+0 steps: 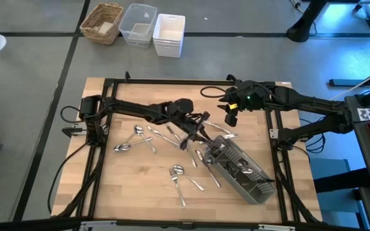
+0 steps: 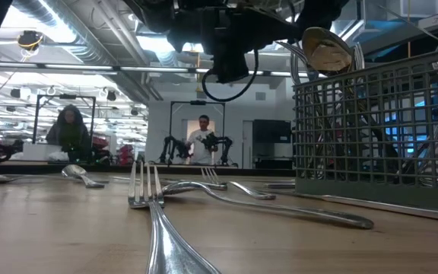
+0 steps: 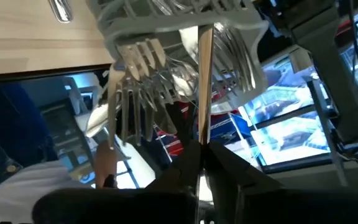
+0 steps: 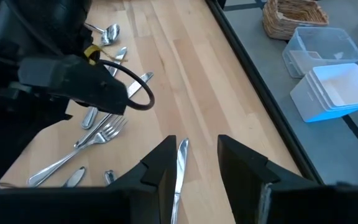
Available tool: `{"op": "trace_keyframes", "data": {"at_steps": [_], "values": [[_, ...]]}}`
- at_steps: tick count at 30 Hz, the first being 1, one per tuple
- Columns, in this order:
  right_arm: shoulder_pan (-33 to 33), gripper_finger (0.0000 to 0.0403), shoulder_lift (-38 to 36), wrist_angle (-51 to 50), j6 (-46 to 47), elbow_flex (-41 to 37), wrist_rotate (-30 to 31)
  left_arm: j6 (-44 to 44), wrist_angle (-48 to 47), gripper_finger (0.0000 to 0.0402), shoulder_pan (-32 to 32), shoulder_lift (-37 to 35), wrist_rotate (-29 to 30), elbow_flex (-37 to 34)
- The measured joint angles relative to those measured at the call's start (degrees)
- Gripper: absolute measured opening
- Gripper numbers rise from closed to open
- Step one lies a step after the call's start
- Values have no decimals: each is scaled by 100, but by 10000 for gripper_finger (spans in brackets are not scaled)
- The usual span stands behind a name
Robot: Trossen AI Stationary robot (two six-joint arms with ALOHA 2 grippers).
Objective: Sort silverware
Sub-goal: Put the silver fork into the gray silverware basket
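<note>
Loose silverware [image 1: 148, 138] lies scattered on the wooden surface [image 1: 140, 186] beside a grey caddy [image 1: 243, 172], the left pincer [image 1: 201, 128] at the caddy's near end.

You see a light wooden table [image 1: 127, 192] framed by dark rails. Directly on it lie scattered forks, spoons and knives [image 1: 137, 138], more near the front edge [image 1: 180, 176], and a grey slatted caddy [image 1: 246, 170] set diagonally toward your right.
</note>
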State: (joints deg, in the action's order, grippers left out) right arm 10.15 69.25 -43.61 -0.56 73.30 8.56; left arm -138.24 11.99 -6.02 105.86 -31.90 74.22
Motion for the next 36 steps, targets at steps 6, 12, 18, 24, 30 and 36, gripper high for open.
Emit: {"op": "trace_keyframes", "data": {"at_steps": [6, 12, 18, 24, 30, 36], "values": [[0, 119, 0, 2, 0, 0, -2, 116, -124, 14, 42, 0, 0, 0], [-1, 119, 0, 3, 0, 0, -2, 176, -105, 61, 33, 0, 0, 0], [-1, 119, 0, 3, -2, 0, -2, 74, -96, 114, 34, 0, -1, 0], [0, 119, 0, 2, -2, 0, -2, 504, 433, 124, -42, 0, -228, -2], [0, 119, 0, -132, 0, 0, -4, 2513, 1600, 124, -328, -10, -540, -2], [0, 119, 0, -159, 0, 0, -5, 4202, 1654, 124, -532, -13, -1277, -2]]}}
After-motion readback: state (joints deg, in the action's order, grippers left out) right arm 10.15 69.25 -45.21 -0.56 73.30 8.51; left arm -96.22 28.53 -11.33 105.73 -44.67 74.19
